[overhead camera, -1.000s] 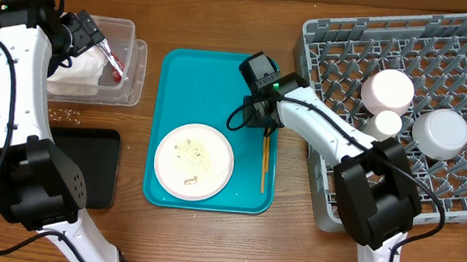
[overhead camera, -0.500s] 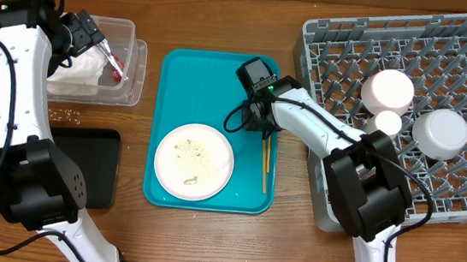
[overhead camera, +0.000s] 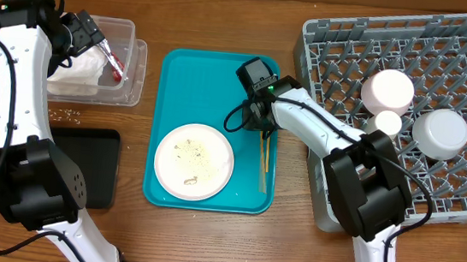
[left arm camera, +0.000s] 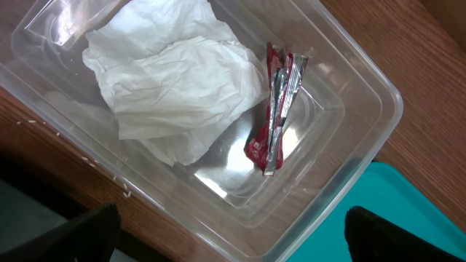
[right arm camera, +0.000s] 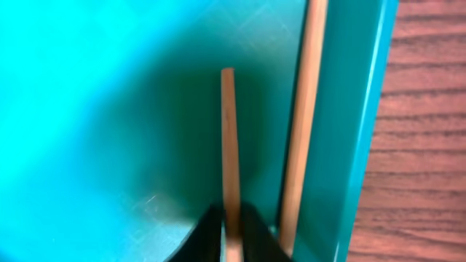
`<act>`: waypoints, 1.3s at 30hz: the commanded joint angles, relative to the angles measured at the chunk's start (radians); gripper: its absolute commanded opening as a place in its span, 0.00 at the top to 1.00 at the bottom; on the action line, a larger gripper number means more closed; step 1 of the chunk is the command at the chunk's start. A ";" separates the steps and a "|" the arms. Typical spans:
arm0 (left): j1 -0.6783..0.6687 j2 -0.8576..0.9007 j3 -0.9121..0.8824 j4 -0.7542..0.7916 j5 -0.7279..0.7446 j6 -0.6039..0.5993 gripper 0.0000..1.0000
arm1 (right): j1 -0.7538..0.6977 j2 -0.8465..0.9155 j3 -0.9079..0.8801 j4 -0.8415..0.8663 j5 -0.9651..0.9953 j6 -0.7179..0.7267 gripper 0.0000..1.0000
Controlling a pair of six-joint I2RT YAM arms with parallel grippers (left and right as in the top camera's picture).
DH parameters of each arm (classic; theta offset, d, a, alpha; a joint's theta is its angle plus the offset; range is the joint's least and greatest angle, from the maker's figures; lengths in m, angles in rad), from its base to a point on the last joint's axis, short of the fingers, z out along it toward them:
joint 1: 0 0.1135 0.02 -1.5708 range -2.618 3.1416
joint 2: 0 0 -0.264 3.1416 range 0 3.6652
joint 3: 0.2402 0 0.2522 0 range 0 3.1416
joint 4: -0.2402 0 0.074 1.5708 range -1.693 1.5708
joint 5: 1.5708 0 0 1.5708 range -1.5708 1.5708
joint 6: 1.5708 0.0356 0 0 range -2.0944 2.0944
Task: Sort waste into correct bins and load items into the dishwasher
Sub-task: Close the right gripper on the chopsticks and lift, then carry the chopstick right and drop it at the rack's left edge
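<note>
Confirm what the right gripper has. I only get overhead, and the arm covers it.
Observer: In the right wrist view the right gripper is shut on one chopstick, whose tip shows just past it.
Operator: And the second stick?
Observer: The other chopstick lies loose along the rim of the teal tray, beside the held one and apart from it.
Operator: Left side?
Observer: In the left wrist view the left gripper is open above the clear tub; the napkin and red wrapper lie inside.
</note>
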 commanded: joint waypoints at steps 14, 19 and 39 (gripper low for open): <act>-0.001 -0.034 0.022 0.000 0.002 -0.010 0.00 | -0.148 -0.038 0.336 -0.210 0.010 -0.070 0.96; -0.001 -0.034 0.022 0.000 0.002 -0.010 0.00 | -0.270 -0.058 0.503 -0.313 0.004 -0.230 0.96; -0.001 -0.034 0.022 0.000 0.002 -0.010 0.00 | -0.468 -0.055 0.412 -0.311 -0.463 -0.577 0.80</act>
